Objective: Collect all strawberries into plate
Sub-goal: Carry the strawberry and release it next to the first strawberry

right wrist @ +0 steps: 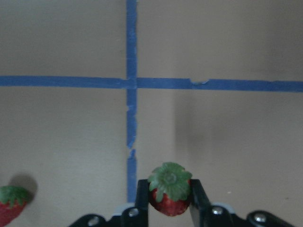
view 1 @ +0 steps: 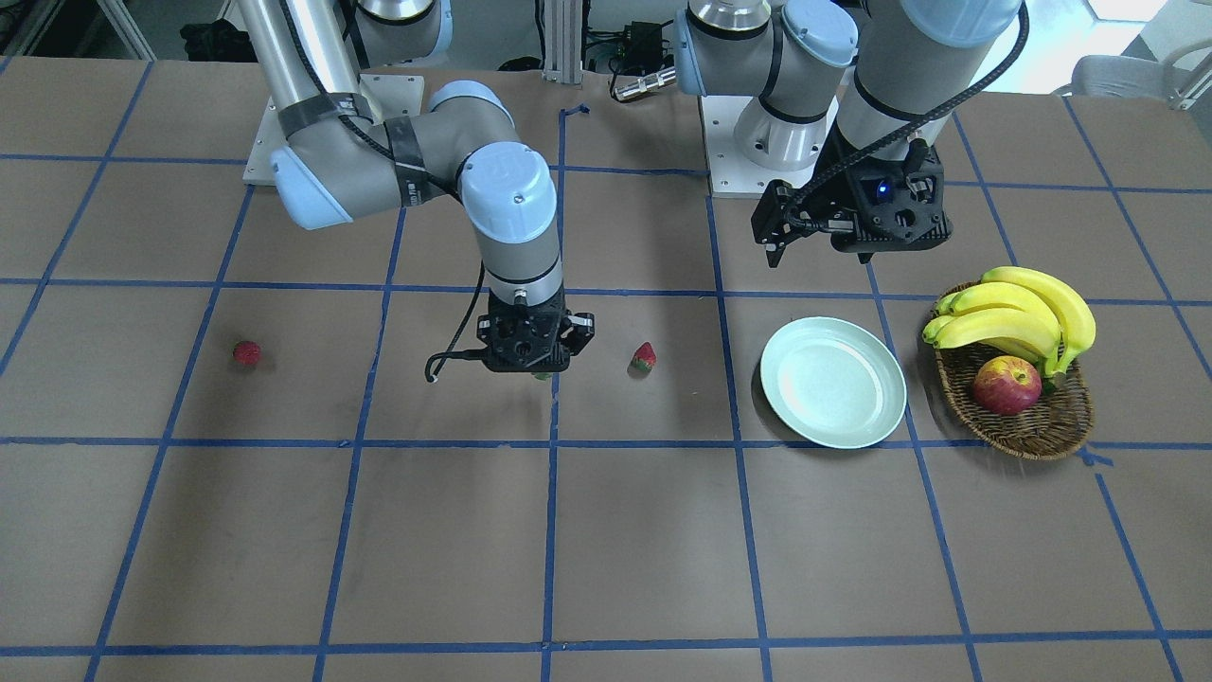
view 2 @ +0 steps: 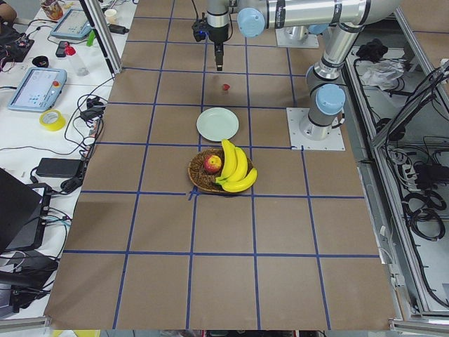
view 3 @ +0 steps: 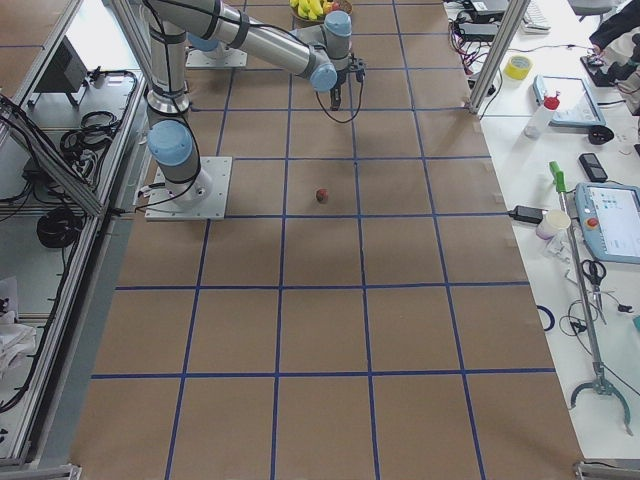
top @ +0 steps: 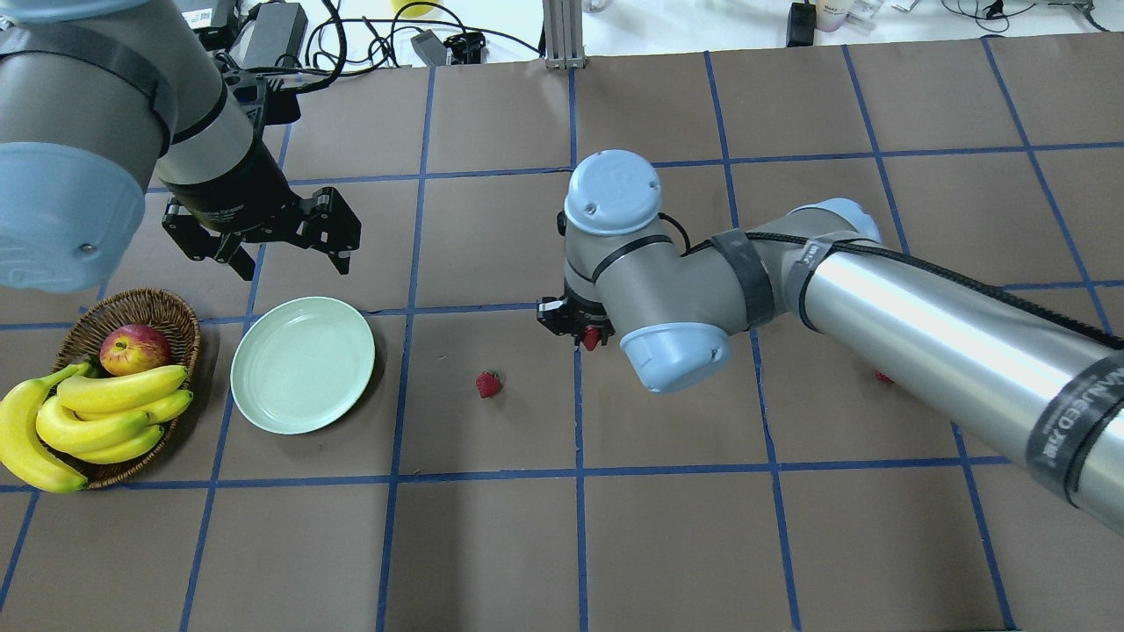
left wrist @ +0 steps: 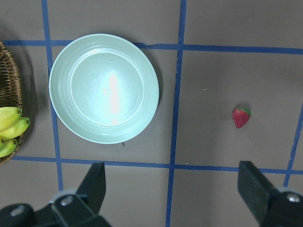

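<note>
My right gripper point(top: 590, 336) is shut on a strawberry point(right wrist: 169, 195), green cap up between the two fingers, a little above the table's middle; it also shows in the front view point(view 1: 535, 367). A second strawberry point(top: 488, 384) lies on the table between that gripper and the plate point(top: 302, 364); the left wrist view shows it too point(left wrist: 240, 117). A third strawberry point(view 1: 247, 353) lies far off on the robot's right side. The pale mint plate point(view 1: 832, 381) is empty. My left gripper point(top: 292, 262) is open and empty, hovering behind the plate.
A brown wicker basket point(top: 149, 307) with bananas point(top: 97, 412) and an apple point(top: 134, 348) stands beside the plate, on the side away from the strawberries. Blue tape lines grid the brown table. Cables and gear lie along the far edge.
</note>
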You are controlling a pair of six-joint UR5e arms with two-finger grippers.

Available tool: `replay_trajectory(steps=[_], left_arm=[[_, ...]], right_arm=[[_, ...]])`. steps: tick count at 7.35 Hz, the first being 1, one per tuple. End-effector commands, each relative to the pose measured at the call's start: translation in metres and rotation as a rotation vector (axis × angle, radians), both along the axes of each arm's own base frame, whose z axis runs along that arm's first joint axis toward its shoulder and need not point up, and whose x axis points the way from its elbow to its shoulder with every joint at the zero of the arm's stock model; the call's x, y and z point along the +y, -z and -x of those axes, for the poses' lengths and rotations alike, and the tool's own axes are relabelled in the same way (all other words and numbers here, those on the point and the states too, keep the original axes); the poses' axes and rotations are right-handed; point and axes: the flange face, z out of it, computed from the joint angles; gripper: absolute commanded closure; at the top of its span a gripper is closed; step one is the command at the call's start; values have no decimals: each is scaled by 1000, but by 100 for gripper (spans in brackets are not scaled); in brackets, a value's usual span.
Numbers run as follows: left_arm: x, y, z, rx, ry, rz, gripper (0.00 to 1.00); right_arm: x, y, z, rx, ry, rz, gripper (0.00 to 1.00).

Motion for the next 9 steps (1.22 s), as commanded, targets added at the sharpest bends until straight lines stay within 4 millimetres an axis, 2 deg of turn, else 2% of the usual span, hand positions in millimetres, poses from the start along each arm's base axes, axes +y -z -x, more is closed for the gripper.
replay_trajectory(steps=[1,3,4,5,6,7,8,9], left_arm=[[0,0,0,1,0,0,0],[0,0,0,-1,0,0,0],[0,-1,0,1,0,2,0],[0,0,0,1,0,0,0],[0,0,0,1,0,-2,0],[0,0,-1,-2,-2,-3,0],[-1,-1,-1,-1,-2,0,0],[0,0,-1,-1,-2,-2,0]], right_arm=[[22,6,-39,-14,76,6,84],[16,28,-47,-46,113,15,84],[22,35,-48,-36,106,3,68],[22,35,-48,-36,107,4,13],[24,33,-49,-41,110,3,0],[22,27,-50,-44,99,9,0],[14,10,-43,-61,87,31,0],[8,-15,-4,-27,17,32,0]])
